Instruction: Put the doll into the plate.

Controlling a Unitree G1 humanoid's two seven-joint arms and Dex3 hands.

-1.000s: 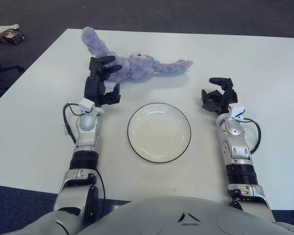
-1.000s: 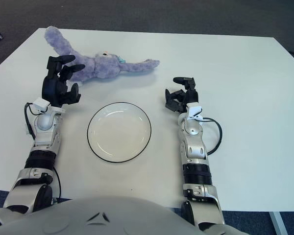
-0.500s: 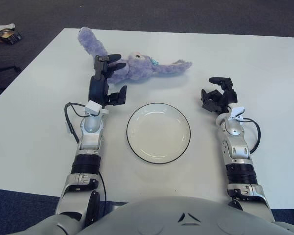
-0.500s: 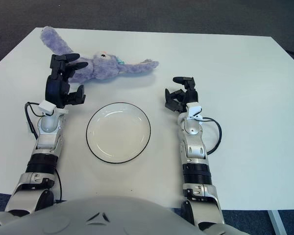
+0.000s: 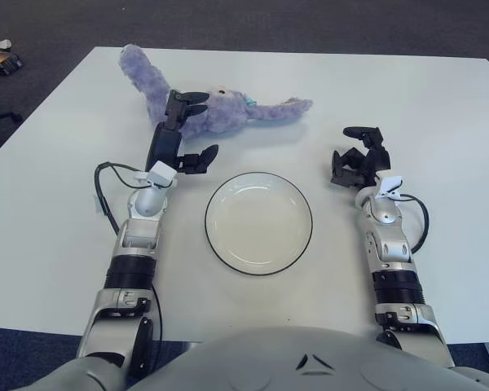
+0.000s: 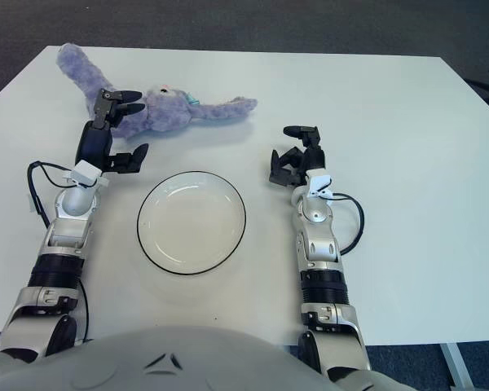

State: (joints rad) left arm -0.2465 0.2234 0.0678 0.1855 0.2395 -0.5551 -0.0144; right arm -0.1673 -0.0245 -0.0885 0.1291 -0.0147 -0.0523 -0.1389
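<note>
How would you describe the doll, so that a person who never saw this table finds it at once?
On the white table, look to the far left part, beyond the round plate. There lies a soft purple plush doll with long limbs, at the open fingers of the left hand. It is the only furry, coloured thing there.

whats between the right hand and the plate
Nothing: only bare white table separates the right hand from the plate, clearest in the left eye view.
</note>
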